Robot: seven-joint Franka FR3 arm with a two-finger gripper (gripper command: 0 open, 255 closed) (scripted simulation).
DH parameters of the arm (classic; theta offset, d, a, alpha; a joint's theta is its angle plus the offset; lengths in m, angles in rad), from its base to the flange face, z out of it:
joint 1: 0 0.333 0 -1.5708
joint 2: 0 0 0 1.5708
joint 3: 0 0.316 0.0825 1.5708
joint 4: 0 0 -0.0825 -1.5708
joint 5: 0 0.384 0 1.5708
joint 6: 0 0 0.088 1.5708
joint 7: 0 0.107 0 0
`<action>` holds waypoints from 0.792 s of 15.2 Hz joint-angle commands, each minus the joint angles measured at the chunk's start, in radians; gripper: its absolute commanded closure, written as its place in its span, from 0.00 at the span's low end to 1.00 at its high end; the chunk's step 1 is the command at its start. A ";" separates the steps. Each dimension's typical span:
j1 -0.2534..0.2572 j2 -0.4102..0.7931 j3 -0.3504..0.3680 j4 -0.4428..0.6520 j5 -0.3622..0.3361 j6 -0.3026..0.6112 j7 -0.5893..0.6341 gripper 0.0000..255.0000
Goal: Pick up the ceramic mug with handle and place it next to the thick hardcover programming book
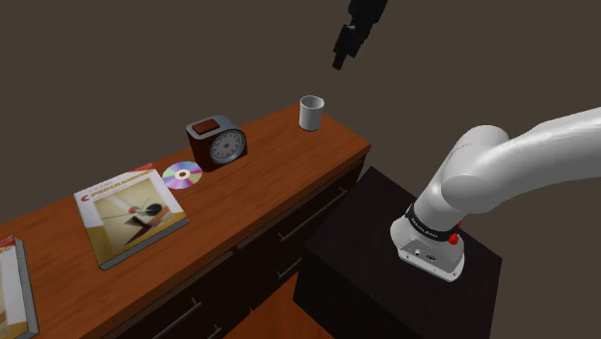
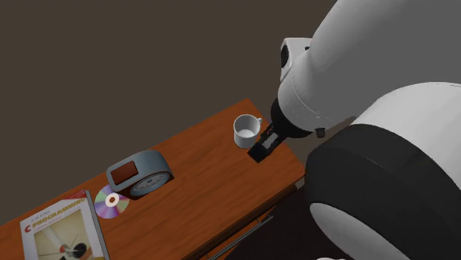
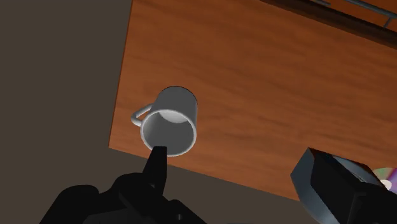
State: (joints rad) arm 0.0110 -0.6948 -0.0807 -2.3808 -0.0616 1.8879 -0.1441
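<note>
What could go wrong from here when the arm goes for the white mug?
1. The mug stands near the corner of the wooden top; a misaligned tool could knock it off the edge.
2. The alarm clock and the disc lie between the mug and the programming book; a low carry might hit the clock.

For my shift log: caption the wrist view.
Black claw hovers over upright white handled mug at a corner of the wooden dresser.
</note>
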 commanded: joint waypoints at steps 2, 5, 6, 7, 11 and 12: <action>0.001 0.079 -0.007 -0.032 -0.009 0.098 -0.008 0.00; 0.002 0.170 -0.017 -0.044 -0.017 0.185 -0.018 0.00; 0.002 0.202 -0.020 -0.045 -0.020 0.214 -0.022 0.00; 0.002 0.235 -0.023 -0.045 -0.022 0.242 -0.025 0.00; 0.003 0.375 -0.035 -0.031 -0.029 0.349 -0.038 0.00; 0.003 0.412 -0.037 -0.025 -0.030 0.375 -0.042 0.00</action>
State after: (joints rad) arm 0.0126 -0.3189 -0.1183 -2.4118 -0.0902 2.2369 -0.1866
